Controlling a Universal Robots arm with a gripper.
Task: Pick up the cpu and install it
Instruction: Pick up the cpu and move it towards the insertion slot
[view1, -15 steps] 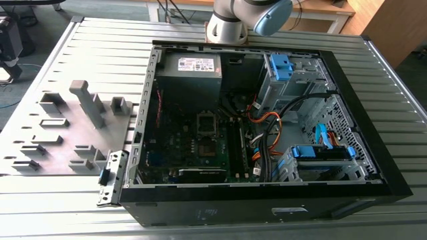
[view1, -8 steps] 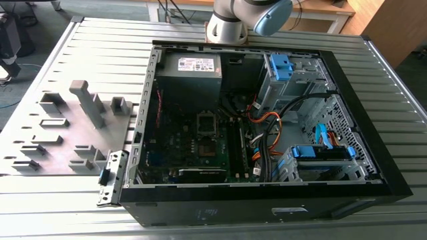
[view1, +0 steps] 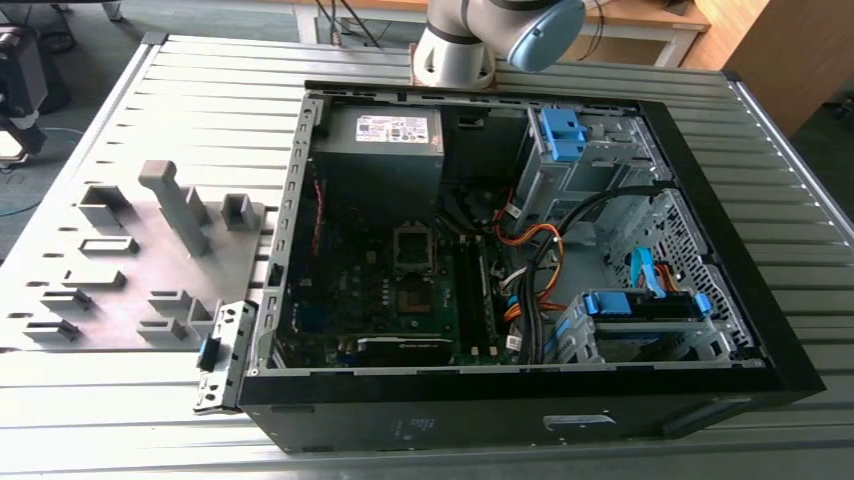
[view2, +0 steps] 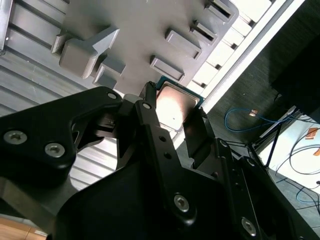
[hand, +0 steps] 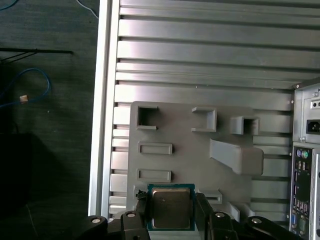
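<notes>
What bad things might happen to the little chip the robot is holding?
The gripper pinches the cpu only by two edges, up above the tray, so it might slip and drop. The socket in the case is small and sits near the cables, so the cpu might land crooked or bump something.

There's the arm (view1: 461, 40): smooth silver-grey tubing, with a rounded joint under a pale blue cap (view1: 545, 35). The gripper (view2: 175, 107) is matte black all over, with chunky angular links, flat slim fingers (view2: 152, 125) and bright silver hex-socket screws (view2: 181, 201) dotted along its plates.
</notes>
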